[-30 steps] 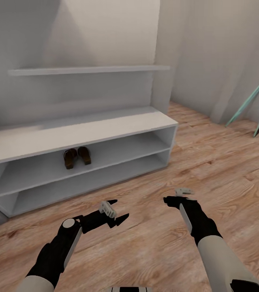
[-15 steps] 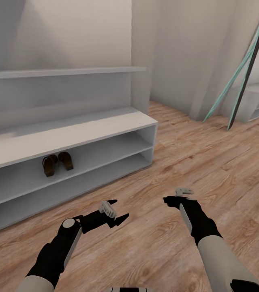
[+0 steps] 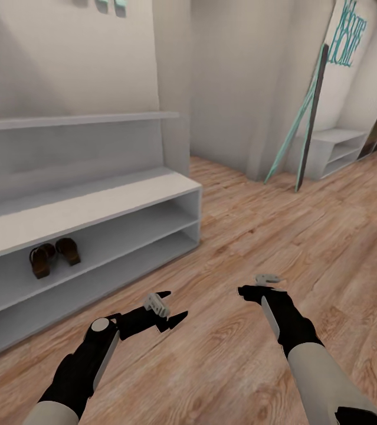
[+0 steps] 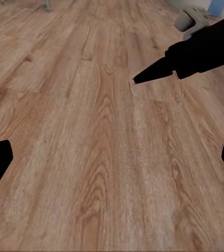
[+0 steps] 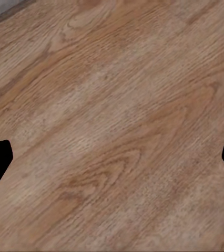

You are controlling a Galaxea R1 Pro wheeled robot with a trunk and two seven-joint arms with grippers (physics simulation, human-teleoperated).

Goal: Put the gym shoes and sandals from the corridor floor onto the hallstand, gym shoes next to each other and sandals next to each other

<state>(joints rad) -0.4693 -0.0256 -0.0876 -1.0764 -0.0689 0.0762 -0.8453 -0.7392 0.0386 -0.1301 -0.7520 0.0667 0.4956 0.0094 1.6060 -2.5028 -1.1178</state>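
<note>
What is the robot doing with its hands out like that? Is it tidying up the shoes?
It is tidying shoes. The two sandals already sit side by side in the upper compartment of the hallstand. Both hands are empty at this moment: the left gripper and the right gripper are open, held out over the bare wood floor. No gym shoes are in sight here.

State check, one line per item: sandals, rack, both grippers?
Sandals: side by side in the rack's upper compartment, off the floor.
Rack: lower compartment bare where visible.
Left gripper: open, holding nothing.
Right gripper: open, holding nothing.
</note>
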